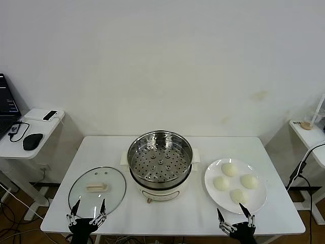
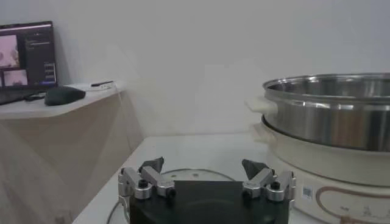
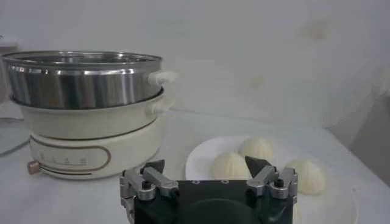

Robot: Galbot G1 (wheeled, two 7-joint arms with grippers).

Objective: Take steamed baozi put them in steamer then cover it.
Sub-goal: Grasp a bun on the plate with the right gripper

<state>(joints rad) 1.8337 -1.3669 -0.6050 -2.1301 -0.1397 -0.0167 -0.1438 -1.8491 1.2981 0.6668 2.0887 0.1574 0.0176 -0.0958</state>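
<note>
The steamer (image 1: pixel 160 165) stands uncovered at the table's middle, a shiny steel pot with a perforated tray on a white base. Several cream-white steamed baozi (image 1: pixel 229 169) lie on a white plate (image 1: pixel 259 201) to its right. The glass lid (image 1: pixel 97 190) lies flat on the table to the steamer's left. My left gripper (image 1: pixel 89 211) hovers open at the front edge, just short of the lid (image 2: pixel 195 175). My right gripper (image 1: pixel 236 216) is open too, at the plate's near rim, with nothing between its fingers. In the right wrist view the baozi (image 3: pixel 230 165) sit just beyond my right gripper (image 3: pixel 205 163).
A side table (image 1: pixel 30 145) at the left carries a laptop, a black mouse (image 1: pixel 32 141) and a cable. Another small table (image 1: pixel 310 134) stands at the right with a cup. The wall runs close behind the white work table (image 1: pixel 172 213).
</note>
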